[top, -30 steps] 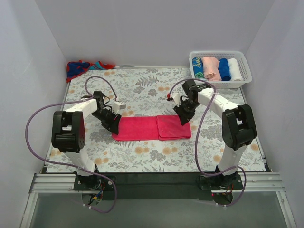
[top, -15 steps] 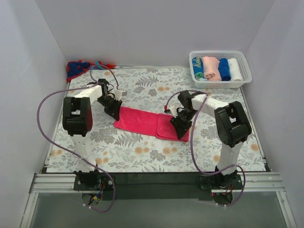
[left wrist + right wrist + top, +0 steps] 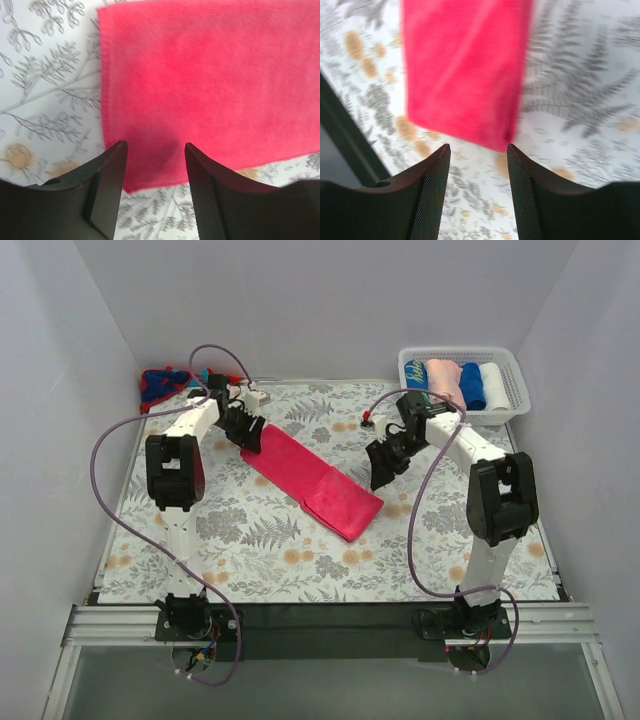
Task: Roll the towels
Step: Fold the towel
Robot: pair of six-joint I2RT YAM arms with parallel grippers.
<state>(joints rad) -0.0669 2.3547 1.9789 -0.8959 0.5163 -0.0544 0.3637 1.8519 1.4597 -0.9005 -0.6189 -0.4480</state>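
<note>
Across the whole work surface: grey-and-orange floral table cloth (image 3: 250, 550), spread flat.

- hot-pink towel (image 3: 300, 475) lies flat on the cloth, slanted from far-left to near-right, roughly mid-table. Not yet rolled. Its near-right end looks doubled over, a fold line crossing it. My guess: it is laid out long and smooth so a roll can start at one short end.
- red towel (image 3: 163, 386), with blue marks, sits bunched in the far-left corner against the wall, well apart from the pink one. Probably parked out of the way.
- left gripper (image 3: 251, 436) is at the pink towel's far-left end. Wrist view: fingers spread, straddling the towel's corner, nothing pinched. Whether the tips touch the fabric I cannot tell. A likely spot for catching the edge.
- right gripper (image 3: 382, 472) hangs over bare cloth to the right of the towel, apart from it. Jaws parted and empty, with the towel's end ahead of them.

Container:
- white slotted basket (image 3: 470, 419) is at the far-right corner. It holds four finished rolls side by side, left to right: teal printed roll (image 3: 416, 383), peach roll (image 3: 445, 382), blue roll (image 3: 472, 385), white roll (image 3: 494, 385).
</note>
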